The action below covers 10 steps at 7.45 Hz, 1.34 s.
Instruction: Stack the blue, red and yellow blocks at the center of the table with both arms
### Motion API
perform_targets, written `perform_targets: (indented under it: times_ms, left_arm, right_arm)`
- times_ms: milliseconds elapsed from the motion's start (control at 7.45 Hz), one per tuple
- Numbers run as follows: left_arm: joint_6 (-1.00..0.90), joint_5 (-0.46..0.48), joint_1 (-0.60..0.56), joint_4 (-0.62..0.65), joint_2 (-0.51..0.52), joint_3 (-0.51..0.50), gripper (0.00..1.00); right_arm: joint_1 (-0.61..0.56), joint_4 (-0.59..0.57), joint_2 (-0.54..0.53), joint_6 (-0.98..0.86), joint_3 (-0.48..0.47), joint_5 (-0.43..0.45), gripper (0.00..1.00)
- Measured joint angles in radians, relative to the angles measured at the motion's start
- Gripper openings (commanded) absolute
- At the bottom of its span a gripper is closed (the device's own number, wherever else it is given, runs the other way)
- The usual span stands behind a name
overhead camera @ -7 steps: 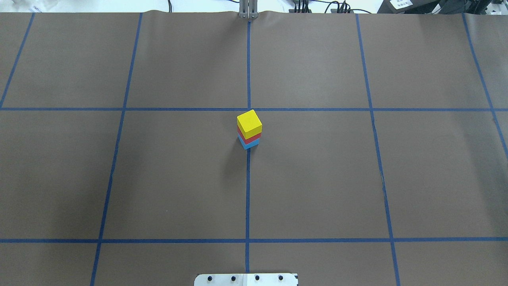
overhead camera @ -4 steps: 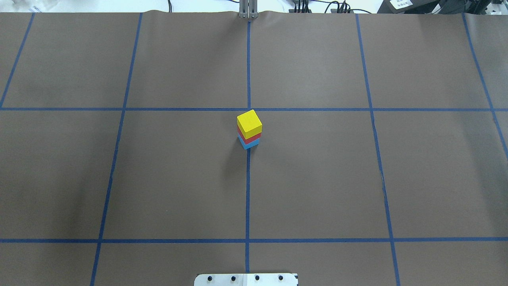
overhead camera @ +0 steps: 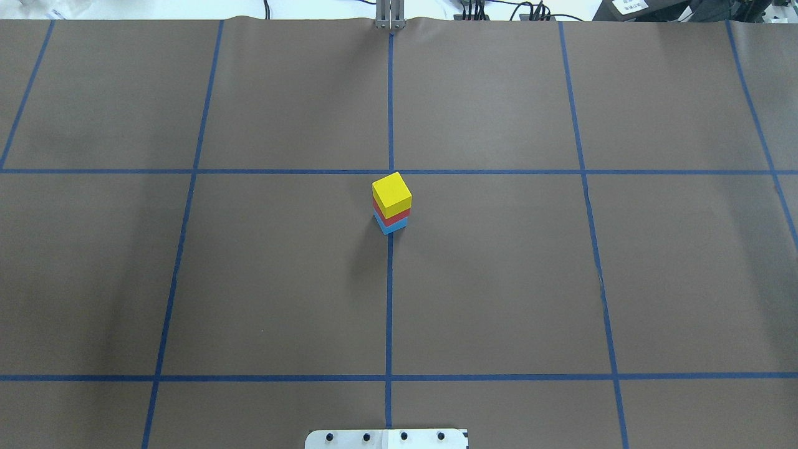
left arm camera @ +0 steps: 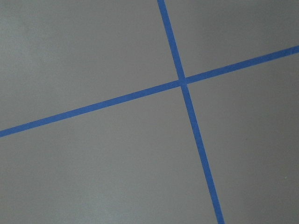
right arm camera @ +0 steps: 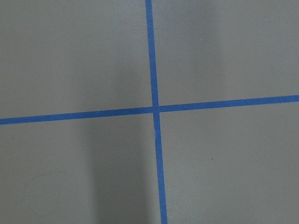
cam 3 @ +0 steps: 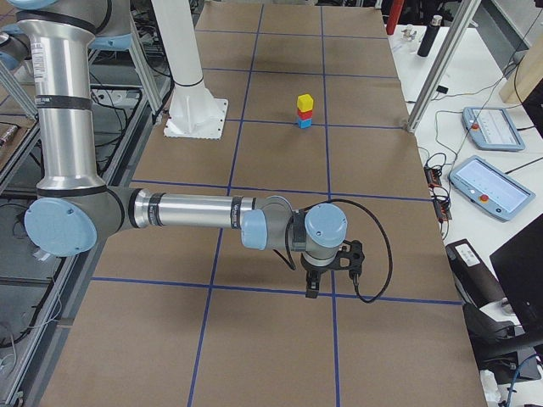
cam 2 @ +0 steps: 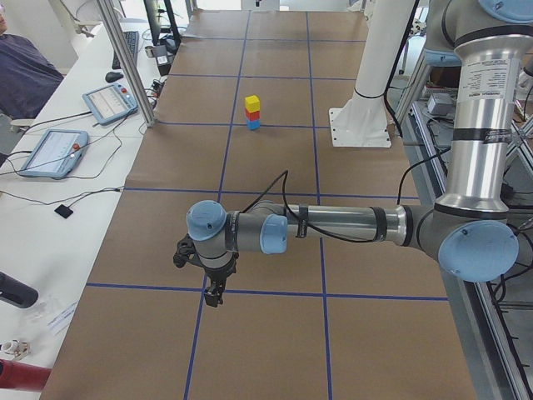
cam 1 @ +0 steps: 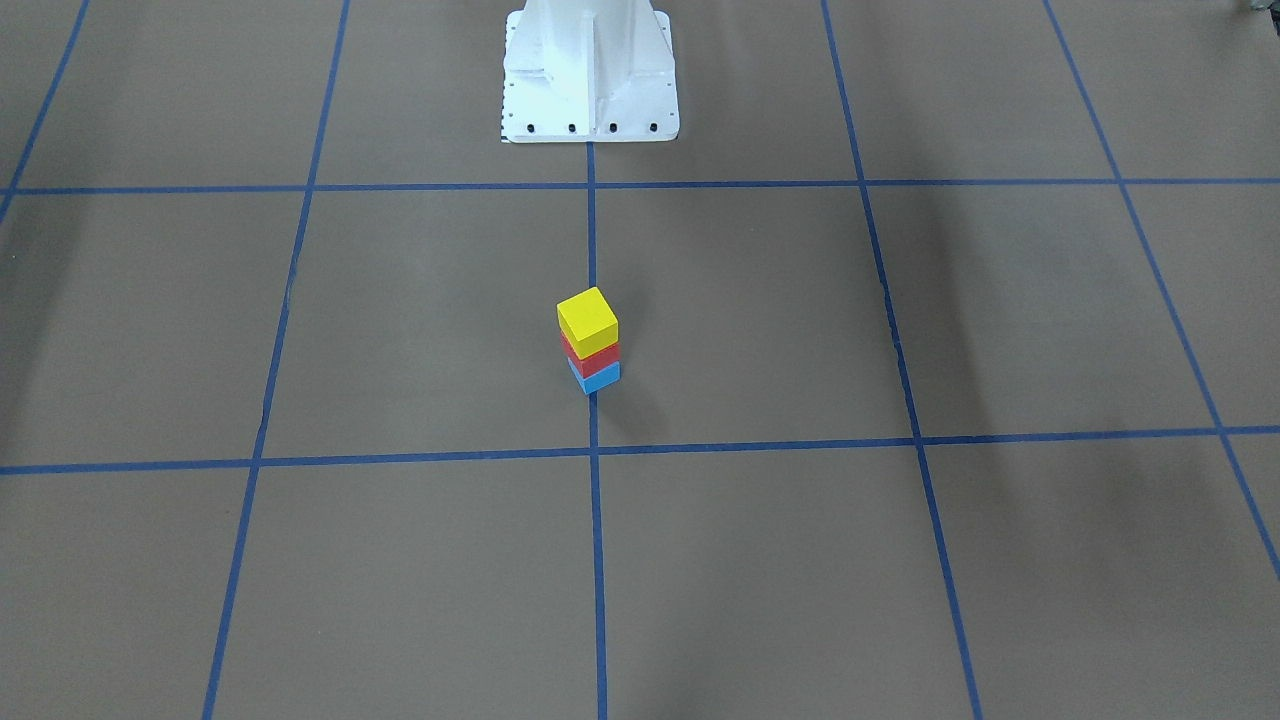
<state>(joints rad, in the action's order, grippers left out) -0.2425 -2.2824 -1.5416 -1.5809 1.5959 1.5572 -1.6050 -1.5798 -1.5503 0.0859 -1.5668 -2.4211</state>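
One end has the left gripper (cam 2: 214, 296) pointing down over the table (cam 2: 275, 171), and I cannot tell how far it is open. Mid-table stands the yellow block (overhead camera: 392, 192) on the red block (overhead camera: 398, 218) on the blue block (overhead camera: 395, 227). Opposite hangs the right gripper (cam 3: 312, 288), its opening equally impossible to tell.

The paper (overhead camera: 499, 280) looks brown and matt, and the tape (overhead camera: 389, 299) on it is smooth and blue. The yellow block (cam 1: 587, 318), red block (cam 1: 592, 358) and blue block (cam 1: 600, 377) look smooth and matt. The base (cam 1: 590, 70) is glossy white metal.
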Motion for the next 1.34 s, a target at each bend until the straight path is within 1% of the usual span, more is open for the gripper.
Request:
perform_targets:
  times_ms: [537, 1342]
  left_arm:
    - [0.002, 0.000, 0.000, 0.000, 0.006, 0.001, 1.00]
    - [0.001, 0.000, 0.001, 0.001, 0.010, -0.003, 1.00]
  right_arm:
    - [-0.007, -0.070, -0.004, -0.001, -0.050, 0.008, 0.99]
    - [-0.007, -0.073, -0.004, -0.007, -0.056, 0.009, 0.99]
